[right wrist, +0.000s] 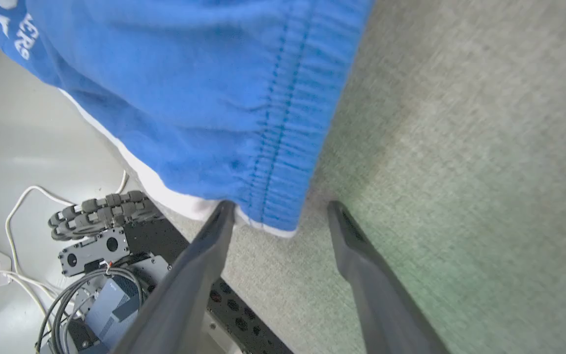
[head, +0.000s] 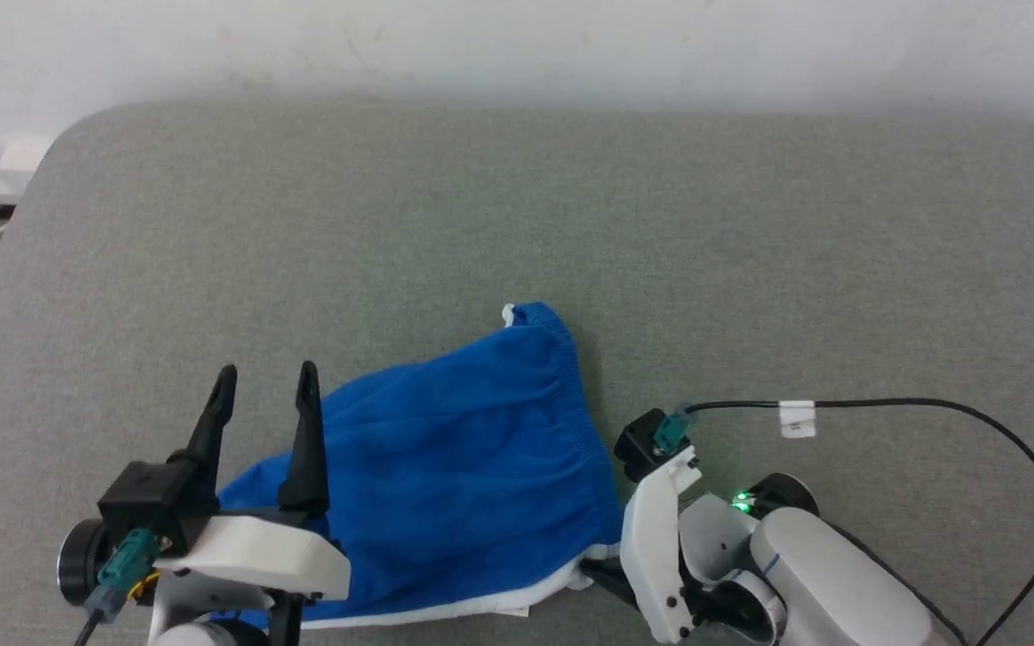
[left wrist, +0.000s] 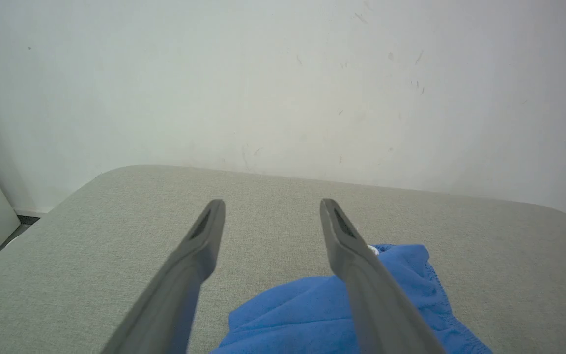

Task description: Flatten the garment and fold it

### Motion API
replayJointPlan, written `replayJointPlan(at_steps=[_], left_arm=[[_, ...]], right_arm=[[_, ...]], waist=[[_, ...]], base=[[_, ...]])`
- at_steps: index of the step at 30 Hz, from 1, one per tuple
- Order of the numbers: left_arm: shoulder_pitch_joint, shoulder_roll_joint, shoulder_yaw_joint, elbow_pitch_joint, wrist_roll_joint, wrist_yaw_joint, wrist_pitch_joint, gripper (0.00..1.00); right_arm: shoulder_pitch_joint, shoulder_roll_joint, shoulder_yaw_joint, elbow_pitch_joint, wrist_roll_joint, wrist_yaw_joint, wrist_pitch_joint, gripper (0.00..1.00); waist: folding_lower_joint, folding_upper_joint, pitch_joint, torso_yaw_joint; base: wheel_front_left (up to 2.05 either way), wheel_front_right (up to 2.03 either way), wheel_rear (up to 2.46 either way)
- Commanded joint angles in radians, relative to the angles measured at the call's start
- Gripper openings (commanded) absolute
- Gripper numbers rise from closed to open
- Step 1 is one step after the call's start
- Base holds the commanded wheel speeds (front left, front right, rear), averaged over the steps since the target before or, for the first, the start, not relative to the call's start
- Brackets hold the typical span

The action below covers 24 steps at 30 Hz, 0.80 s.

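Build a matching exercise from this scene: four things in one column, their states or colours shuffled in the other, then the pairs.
1. shorts
2. left hand
3. right hand
4. cable

A. black, looping, with a white tag
B. open, pointing at the wall
C. blue, rumpled on the grey pad
D. open, at a white-trimmed corner

Pairs: 1-C, 2-B, 3-D, 4-A

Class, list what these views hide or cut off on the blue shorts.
Head view: the left gripper covers the shorts' near-left end.
Right wrist view: the white print is cut off by the top-left edges, so it cannot be fully read.
Left wrist view: the bottom edge and a finger hide much of the shorts.
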Motion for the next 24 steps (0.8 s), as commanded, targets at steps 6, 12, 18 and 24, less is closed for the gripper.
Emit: replayJointPlan(at_steps=[6, 12, 18, 24], left_arm=[[-0.035, -0.011, -0.007, 0.025, 0.004, -0.011, -0.023, 1.0], [-0.035, -0.013, -0.009, 0.047, 0.001, -0.009, -0.031, 1.0], [-0.013, -0.009, -0.005, 0.05, -0.003, 0.002, -0.028, 1.0], [0.011, -0.003, -0.004, 0.036, -0.004, 0.013, -0.02, 1.0]], right_arm=[[-0.061, 0.006, 0.101, 0.136, 0.054, -0.001, -0.019, 1.0], [-0.08, 0.009, 0.186, 0.191, 0.136, -0.001, -0.016, 0.0], [-0.129, -0.028, 0.192, 0.154, 0.182, -0.001, -0.119, 0.0], [-0.183, -0.114, 0.119, 0.112, 0.17, -0.001, -0.19, 0.0]], waist=[[-0.0002, 0.0, 0.047, 0.034], [-0.0002, 0.0, 0.036, 0.036], [-0.0002, 0.0, 0.005, 0.014], [-0.0002, 0.0, -0.011, -0.021]], base=[[0.0, 0.0, 0.0], [0.0, 0.0, 0.0], [0.0, 0.0, 0.0], [0.0, 0.0, 0.0]])
